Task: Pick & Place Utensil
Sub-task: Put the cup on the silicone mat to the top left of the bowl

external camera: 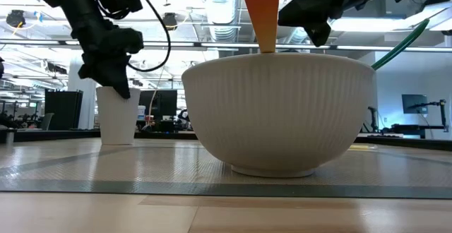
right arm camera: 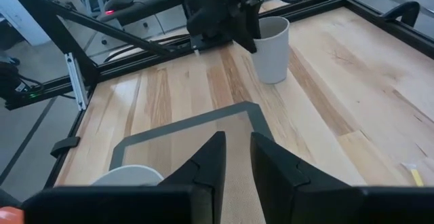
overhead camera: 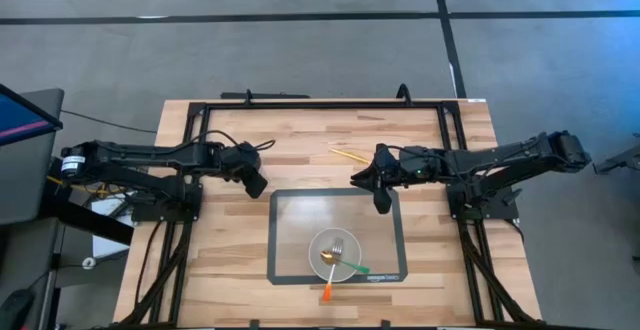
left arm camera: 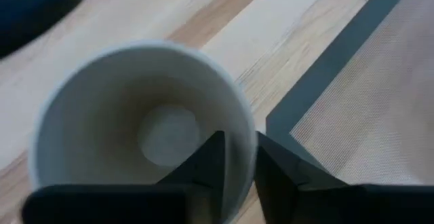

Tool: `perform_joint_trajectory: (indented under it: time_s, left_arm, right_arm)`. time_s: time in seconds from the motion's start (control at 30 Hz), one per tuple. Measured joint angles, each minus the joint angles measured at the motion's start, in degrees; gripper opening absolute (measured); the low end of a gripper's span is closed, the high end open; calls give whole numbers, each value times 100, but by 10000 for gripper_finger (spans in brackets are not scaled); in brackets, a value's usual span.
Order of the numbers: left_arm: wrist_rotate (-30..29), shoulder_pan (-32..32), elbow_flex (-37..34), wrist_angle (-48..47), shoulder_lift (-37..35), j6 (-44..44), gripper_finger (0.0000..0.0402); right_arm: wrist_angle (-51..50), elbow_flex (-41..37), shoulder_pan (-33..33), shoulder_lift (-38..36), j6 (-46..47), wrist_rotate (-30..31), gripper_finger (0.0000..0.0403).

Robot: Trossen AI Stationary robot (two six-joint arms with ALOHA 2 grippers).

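Observation:
A white cup [left arm camera: 135, 115] stands upright on its base on the wood table [external camera: 116, 116], left of the mat; in the high view my left gripper [overhead camera: 257, 183] hides it. That gripper [left arm camera: 239, 159] is shut on the cup's rim. A white ribbed bowl [external camera: 282, 113] sits on the grey mat [overhead camera: 290, 210]. It holds an orange-handled fork and a green-handled gold spoon [overhead camera: 330, 257], both leaning on its rim. My right gripper [overhead camera: 383, 202] hovers slightly open over the mat's far right corner, touching nothing. My left gripper has the cup's rim [left arm camera: 234, 125] on the side toward the mat, one finger [left arm camera: 203, 166] inside the cup and one [left arm camera: 278, 170] outside. The fingers come from above, pointing down. The cup stands upright with its base on the table [external camera: 116, 141].
A pair of thin yellow sticks [overhead camera: 350, 155] lies on the bare wood beyond the mat, near my right gripper. A black frame [overhead camera: 320, 103] runs around the table's far edge and sides. Bare wood shows to the mat's left and right.

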Motion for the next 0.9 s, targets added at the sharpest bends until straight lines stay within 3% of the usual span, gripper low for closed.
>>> perform_joint_trajectory:
  time_s: [0.13,0.33,0.43,0.6,0.73,0.9]
  left_arm:
    - [-79,0,2,465,-34,22,15]
    - [751,-412,89,2487,-3,10,10]
    - [1061,-916,233,2921,34,-143,11]
    - [909,-1920,544,2934,512,-513,11]
    - [595,-2361,988,2688,1157,-341,11]
    - [-90,-2435,1984,1104,1832,213,11]
  right_arm:
    - [1,0,-33,1,0,0,63]
    - [7,0,-129,1,0,0,63]
    - [8,0,-138,1,0,2,63]
    - [11,0,-133,1,0,0,63]
    - [33,0,-136,1,3,2,63]
    - [35,0,-133,1,7,2,63]
